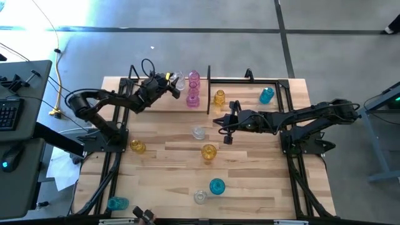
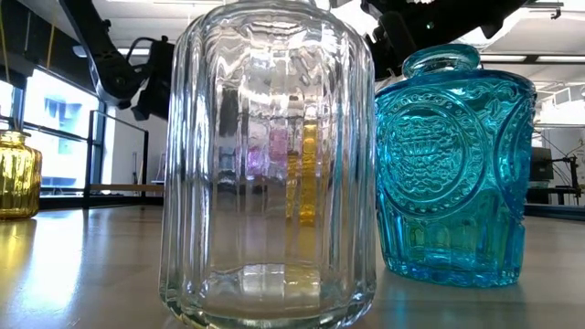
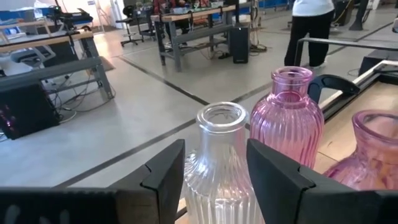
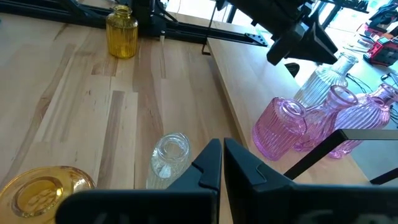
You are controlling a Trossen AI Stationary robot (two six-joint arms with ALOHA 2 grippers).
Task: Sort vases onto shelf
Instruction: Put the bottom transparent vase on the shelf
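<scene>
The shelf (image 1: 244,106) stands along the table's far edge. On it are pink vases (image 1: 193,89), an amber vase (image 1: 219,97) and a teal vase (image 1: 267,95). My left gripper (image 1: 174,85) reaches over the shelf's left part and is part open around a clear ribbed vase (image 3: 217,162) next to a pink vase (image 3: 287,118). My right gripper (image 4: 222,163) is shut and hovers over mid-table, beside a loose clear vase (image 4: 169,157). More amber (image 1: 209,152), teal (image 1: 217,185) and clear (image 1: 200,197) vases stand on the table. My left gripper has the clear vase between its two fingers (image 3: 165,180) at the shoulder (image 3: 211,171), just below the neck. The fingers come in about level, from the table's left. The vase stays upright; its base is hidden, so whether it rests on the shelf does not show.
An amber vase (image 1: 137,147) stands toward the table's left and a teal one (image 1: 117,203) at the near left corner. The near clear vase (image 2: 270,164) and teal vase (image 2: 457,164) fill the low view. A person (image 3: 311,31) stands in the room beyond.
</scene>
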